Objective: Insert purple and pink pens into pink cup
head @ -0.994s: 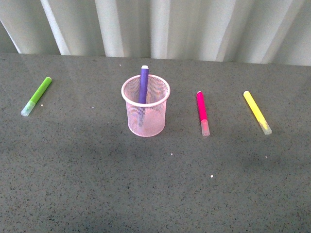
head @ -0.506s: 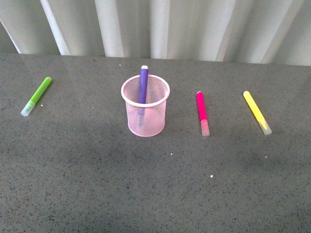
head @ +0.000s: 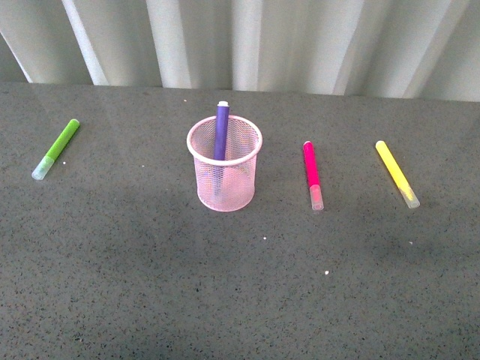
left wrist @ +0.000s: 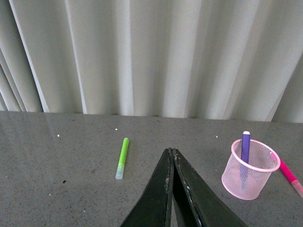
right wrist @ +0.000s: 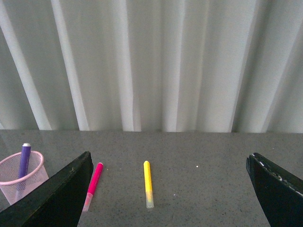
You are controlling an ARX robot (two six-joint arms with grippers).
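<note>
The pink cup (head: 224,174) stands upright on the grey table, a little left of centre. The purple pen (head: 221,130) stands inside it, leaning on the far rim, its end sticking out above. The pink pen (head: 312,174) lies flat on the table to the right of the cup, clear cap toward me. Neither gripper shows in the front view. My left gripper (left wrist: 171,152) is shut and empty, held well back from the cup (left wrist: 249,168). My right gripper (right wrist: 170,163) is wide open and empty, held back from the pink pen (right wrist: 93,183).
A lime-green marker (head: 56,148) lies at the far left and a yellow marker (head: 397,173) at the right of the pink pen. A white pleated curtain (head: 247,41) closes off the table's far edge. Grey tabletop (head: 240,292) lies in front of the cup.
</note>
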